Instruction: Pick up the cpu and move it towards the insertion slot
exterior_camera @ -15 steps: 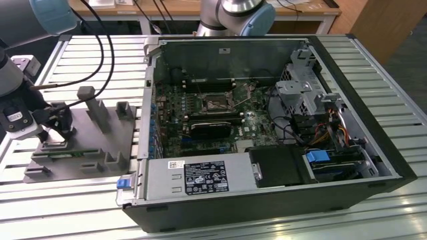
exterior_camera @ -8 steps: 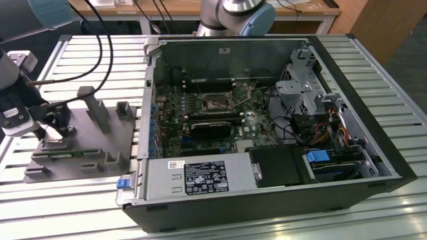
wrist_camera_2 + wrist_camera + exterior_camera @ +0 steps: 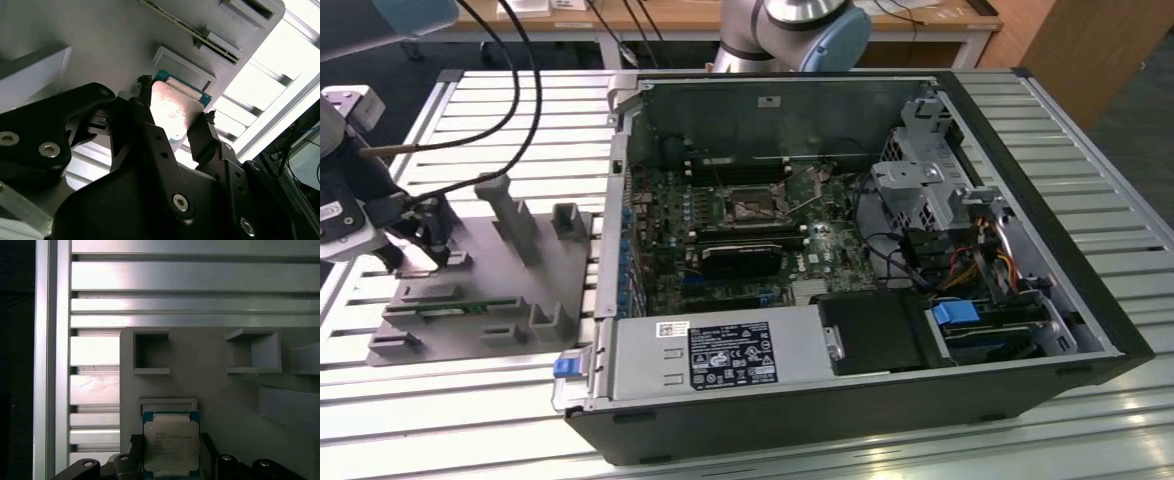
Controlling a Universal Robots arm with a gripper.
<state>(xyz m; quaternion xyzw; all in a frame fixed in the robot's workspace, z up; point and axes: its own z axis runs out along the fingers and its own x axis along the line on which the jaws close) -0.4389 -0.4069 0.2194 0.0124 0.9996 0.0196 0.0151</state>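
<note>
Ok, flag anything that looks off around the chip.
Nothing stands out. The chip sits square to its pocket on the grey tray, with the gripper around it; no damage visible.

Shiny metal cpu (image 3: 171, 442), matt plastic tray (image 3: 225, 400).

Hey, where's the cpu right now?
In the first wrist view the cpu is clamped in the gripper over the grey tray, which lies at the exterior view's left beside the computer case.
</note>
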